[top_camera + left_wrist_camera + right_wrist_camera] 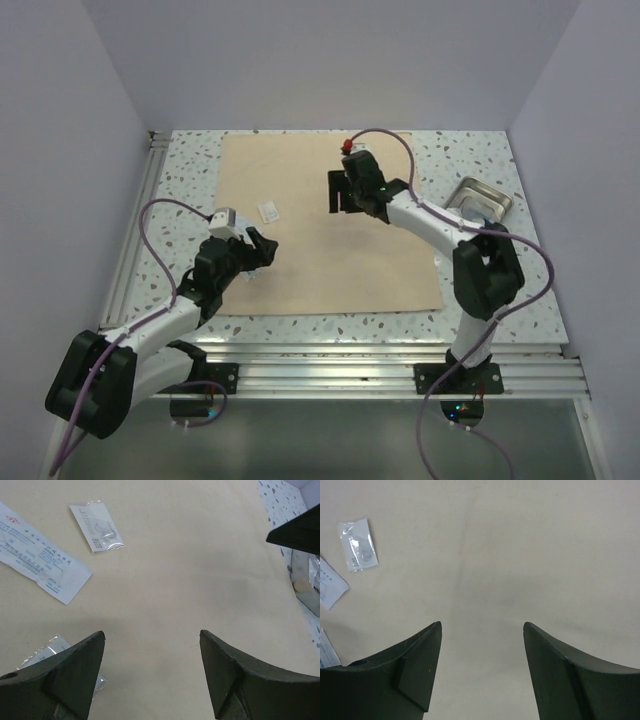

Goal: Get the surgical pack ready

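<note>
Left wrist, not right wrist: steel tray [300, 587]; left pincer [152, 632], right pincer [482, 625] spread

Speckled table [190, 170], aluminium rails [350, 355]

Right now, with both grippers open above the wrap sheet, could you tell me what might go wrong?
The left gripper hovers by a clear sachet partly hidden beneath it; closing lower down could pinch the wrap sheet. The steel tray sits off the sheet, so carrying it across may sweep the small white sachet away.
</note>
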{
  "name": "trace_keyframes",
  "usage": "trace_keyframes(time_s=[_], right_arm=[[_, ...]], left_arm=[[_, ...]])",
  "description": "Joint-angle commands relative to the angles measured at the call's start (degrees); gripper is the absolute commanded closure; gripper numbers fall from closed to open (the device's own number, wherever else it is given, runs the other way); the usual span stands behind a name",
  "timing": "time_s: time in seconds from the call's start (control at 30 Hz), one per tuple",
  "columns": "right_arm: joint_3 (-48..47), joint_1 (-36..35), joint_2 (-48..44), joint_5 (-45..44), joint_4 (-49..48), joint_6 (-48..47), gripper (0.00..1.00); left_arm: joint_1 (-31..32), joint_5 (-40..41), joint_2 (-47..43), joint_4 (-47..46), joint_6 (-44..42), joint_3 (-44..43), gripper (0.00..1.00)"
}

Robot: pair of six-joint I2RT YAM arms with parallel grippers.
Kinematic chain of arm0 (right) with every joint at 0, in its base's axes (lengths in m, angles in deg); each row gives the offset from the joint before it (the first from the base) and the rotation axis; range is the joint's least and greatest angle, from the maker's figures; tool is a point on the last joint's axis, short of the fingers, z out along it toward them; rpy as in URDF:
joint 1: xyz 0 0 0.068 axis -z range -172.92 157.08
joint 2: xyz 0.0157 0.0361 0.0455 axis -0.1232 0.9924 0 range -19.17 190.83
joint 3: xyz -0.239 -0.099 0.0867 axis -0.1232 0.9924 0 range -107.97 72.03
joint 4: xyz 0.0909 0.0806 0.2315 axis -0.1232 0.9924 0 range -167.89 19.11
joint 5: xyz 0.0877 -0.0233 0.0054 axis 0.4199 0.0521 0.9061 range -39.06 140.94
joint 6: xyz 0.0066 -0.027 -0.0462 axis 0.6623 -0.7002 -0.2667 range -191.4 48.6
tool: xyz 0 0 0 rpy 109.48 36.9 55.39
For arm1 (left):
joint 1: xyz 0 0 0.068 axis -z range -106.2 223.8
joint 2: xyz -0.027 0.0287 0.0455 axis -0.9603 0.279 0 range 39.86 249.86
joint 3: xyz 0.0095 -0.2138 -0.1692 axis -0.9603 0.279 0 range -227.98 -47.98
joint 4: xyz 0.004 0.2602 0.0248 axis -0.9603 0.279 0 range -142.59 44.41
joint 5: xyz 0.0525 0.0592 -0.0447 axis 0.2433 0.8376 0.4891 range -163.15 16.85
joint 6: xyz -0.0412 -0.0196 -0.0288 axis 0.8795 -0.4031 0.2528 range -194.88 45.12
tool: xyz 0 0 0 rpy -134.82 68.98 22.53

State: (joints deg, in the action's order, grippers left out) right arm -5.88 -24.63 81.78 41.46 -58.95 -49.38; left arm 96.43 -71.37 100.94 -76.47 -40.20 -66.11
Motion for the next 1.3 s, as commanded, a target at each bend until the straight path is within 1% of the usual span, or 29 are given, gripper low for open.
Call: trace_keyframes(time_s=[0.0,0.07,0.13,0.17,0.23,0.3,0.47,0.53,0.57,0.6,0.83,1.0,1.13,1.17,1.27], right_arm=[[-9.6,-4.5,8.7,-2.2,2.1,-0.2,0.29],[-15.6,-6.6,12.4,-1.5,3.5,-0.1,0.25],[-18.9,-7.6,17.2,0.8,3.5,0.1,0.25],[-21.8,-7.9,18.6,1.6,3.3,0.5,0.25],[-24.0,-8.0,20.9,3.3,2.6,1.4,0.25],[-26.9,-8.0,23.7,6.9,0.8,1.4,0.26],[-35.0,-7.9,30.8,16.6,-0.5,1.4,0.25],[-37.4,-7.8,32.6,19.2,-1.3,1.7,0.25],[-37.9,-7.8,34.0,20.0,-1.8,2.7,0.25],[-38.2,-7.5,34.8,22.5,-2.6,3.3,0.26],[-41.4,-5.5,40.4,29.3,-8.4,9.3,0.34],[-43.7,-4.0,43.0,32.0,-9.9,12.5,0.39],[-44.6,-2.8,45.2,34.6,-12.5,15.3,0.43],[-44.8,-2.7,45.5,35.4,-12.8,16.4,0.44],[-45.5,-2.6,46.4,36.8,-13.4,17.5,0.48]], left_arm=[[0.0,1.5,0.2,-0.6,-1.4,-1.3,0.2],[0.0,2.1,-0.3,0.0,-1.2,-1.2,0.2],[0.0,3.0,-0.5,0.3,-1.1,-1.2,0.2],[-0.1,3.4,-0.6,0.5,-0.9,-1.2,0.2],[-1.0,4.2,-0.3,1.5,-0.4,-1.5,0.2],[-2.1,4.1,0.5,2.2,0.4,-1.7,0.2],[-7.7,1.5,2.4,2.3,2.8,-1.6,0.22],[-10.3,-0.8,3.7,2.6,3.8,-2.5,0.24],[-11.1,-1.4,4.4,3.0,4.5,-3.1,0.26],[-11.9,-1.5,4.9,3.9,4.6,-4.8,0.29],[-12.2,-1.5,10.7,5.0,5.2,-11.9,0.39],[-12.2,-1.2,18.0,3.7,6.4,-16.6,0.47],[-12.3,-0.9,24.4,2.3,7.2,-19.0,0.53],[-12.3,-0.7,25.3,2.0,7.4,-19.3,0.56],[-12.6,-0.9,29.0,0.9,7.7,-20.7,0.6]])
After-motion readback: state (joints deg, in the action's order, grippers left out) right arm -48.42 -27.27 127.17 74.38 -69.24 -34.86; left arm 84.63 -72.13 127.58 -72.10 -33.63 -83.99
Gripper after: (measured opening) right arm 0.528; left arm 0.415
